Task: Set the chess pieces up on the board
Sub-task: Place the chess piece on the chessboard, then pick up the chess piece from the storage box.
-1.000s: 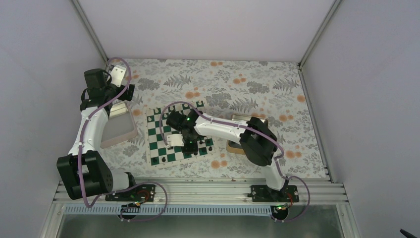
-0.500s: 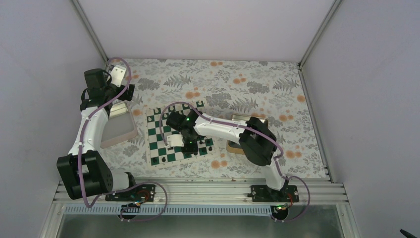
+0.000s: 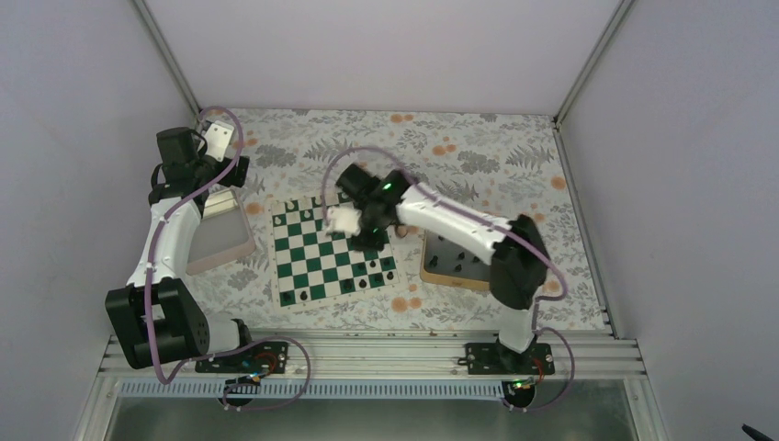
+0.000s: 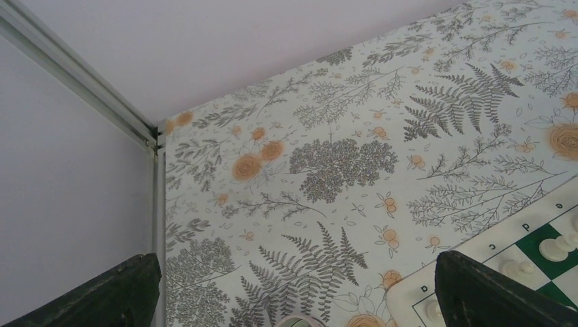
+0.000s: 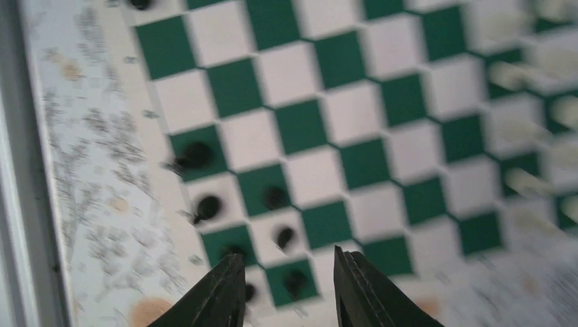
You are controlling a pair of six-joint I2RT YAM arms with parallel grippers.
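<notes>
The square flat chessboard with dark green and white squares and a pale cream border [image 3: 317, 257] lies on the fern-and-orange-flower patterned table cover [image 3: 478, 152], and small letters are printed along its border; in the left wrist view one of them looks like a "d", the rest too small to read. Tiny black chess figures [image 3: 370, 278] stand in a cluster on the squares at the board's near right corner, and the right wrist view shows several of them [image 5: 275, 197] just beyond the fingertips. More black figures sit in the gold square tray [image 3: 450, 280] just right of the board. Small white chess figures [image 4: 555, 248] stand along the board's far edge. The right gripper [image 3: 344, 220] hangs above the board's far right part, its fingers [image 5: 228, 286] parted with nothing between them. The left gripper [image 4: 296, 257] is beyond the board's far left corner, above the pinkish-rimmed tray [image 3: 234, 262], fingers spread wide and empty
</notes>
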